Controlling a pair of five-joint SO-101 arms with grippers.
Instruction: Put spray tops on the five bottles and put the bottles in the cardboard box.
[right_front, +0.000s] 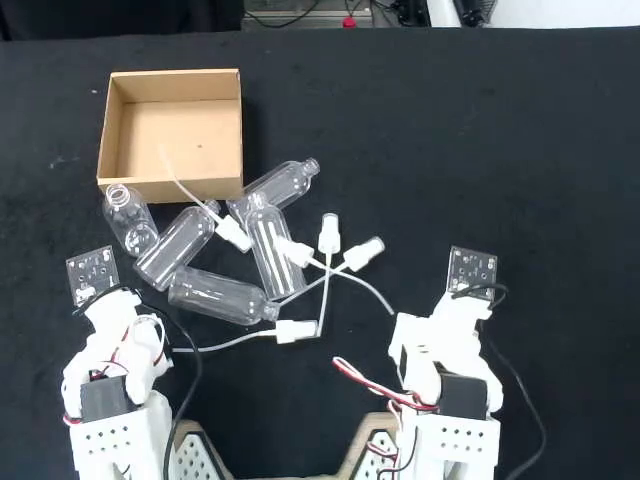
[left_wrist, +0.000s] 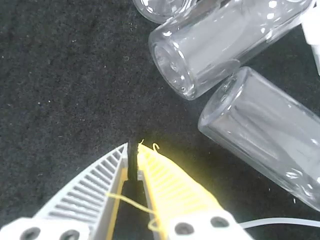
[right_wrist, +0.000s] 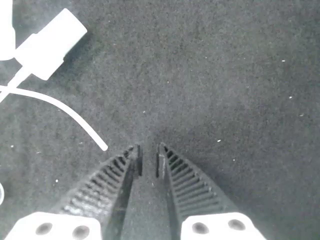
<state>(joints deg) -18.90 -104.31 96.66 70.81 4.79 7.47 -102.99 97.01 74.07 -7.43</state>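
Five bottles (right_front: 272, 248) lie in a loose heap at centre left of the high view, just below the cardboard box (right_front: 172, 187). None appears to be capped, and none is in the box yet. The lowest bottle (right_front: 215, 295) lies on its side with its neck towards the lower right. Another bottle (right_front: 128, 215) at the far left shows its open mouth and appears to stand. Five white spray tops (right_front: 328, 235) are scattered among and to the right of the bottles, their thin dip tubes crossing one another. One tube runs up over the box's near wall. The rightmost spray top (right_front: 362, 253) lies nearest the arm at lower right.

So the task looks to be at its very start (no top fitted, as far as I can tell). The left gripper (left_wrist: 132, 157) is pinched closed on nothing, just short of two bottle bases. The right gripper (right_wrist: 148, 160) holds nothing, its jaws a narrow slit apart above the black table (right_front: 500, 150), near a tube's end.

In my judgement the next move calls for both grippers to widen. One should take a bottle and steady it, the other a top. The tube must then be threaded into the neck, and the tangle of tubes may drag neighbouring tops along.
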